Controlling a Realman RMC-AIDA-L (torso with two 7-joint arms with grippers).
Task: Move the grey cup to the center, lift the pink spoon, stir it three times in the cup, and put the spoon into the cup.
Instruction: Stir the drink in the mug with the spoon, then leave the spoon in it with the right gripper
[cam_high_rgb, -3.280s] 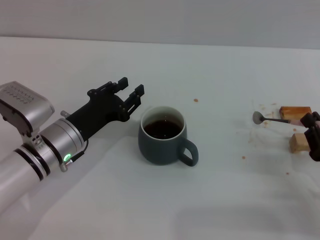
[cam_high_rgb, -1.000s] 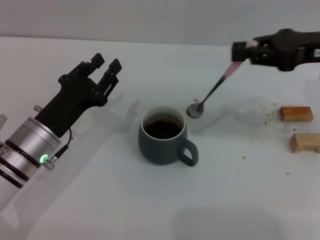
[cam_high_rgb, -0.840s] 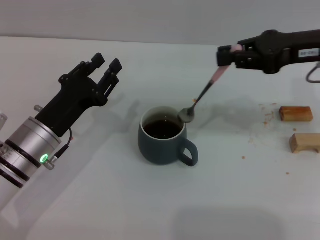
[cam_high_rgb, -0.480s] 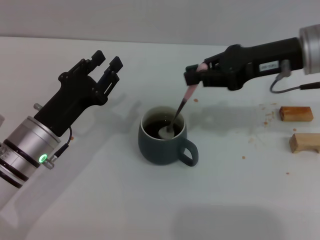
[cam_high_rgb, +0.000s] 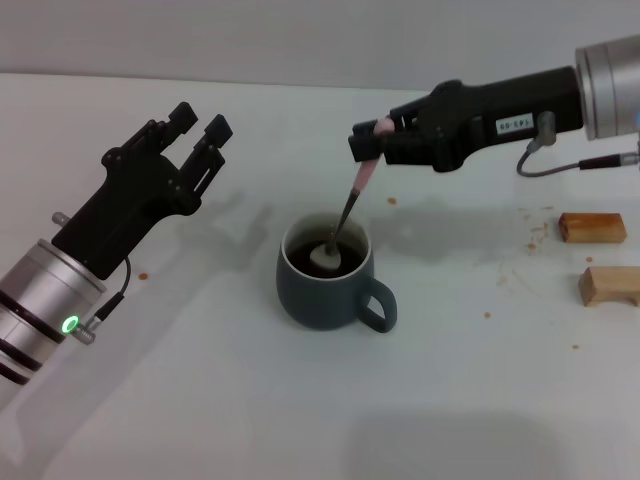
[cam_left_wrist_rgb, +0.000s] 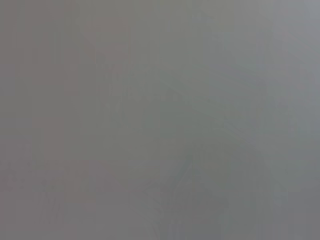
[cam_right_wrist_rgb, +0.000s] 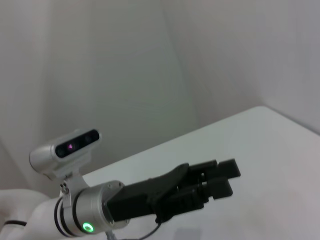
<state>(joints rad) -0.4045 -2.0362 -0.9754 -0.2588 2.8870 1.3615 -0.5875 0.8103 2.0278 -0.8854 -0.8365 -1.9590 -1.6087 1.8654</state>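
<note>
Now my right gripper (cam_high_rgb: 368, 140), clamped on the spoon (cam_high_rgb: 345, 213), has dipped its bowl into the centred cup (cam_high_rgb: 330, 272), so stirring can start; left gripper (cam_high_rgb: 185, 135), fingers narrowly apart, hangs at ten o'clock.

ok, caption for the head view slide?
Right gripper dips the pink spoon into the grey cup; left gripper hangs open nearby.

left wrist view wholly blurred

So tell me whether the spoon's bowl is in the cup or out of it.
In. The pink spoon, held by the right gripper, slants down past the rim of the grey cup, with its bowl down at the dark liquid.
</note>
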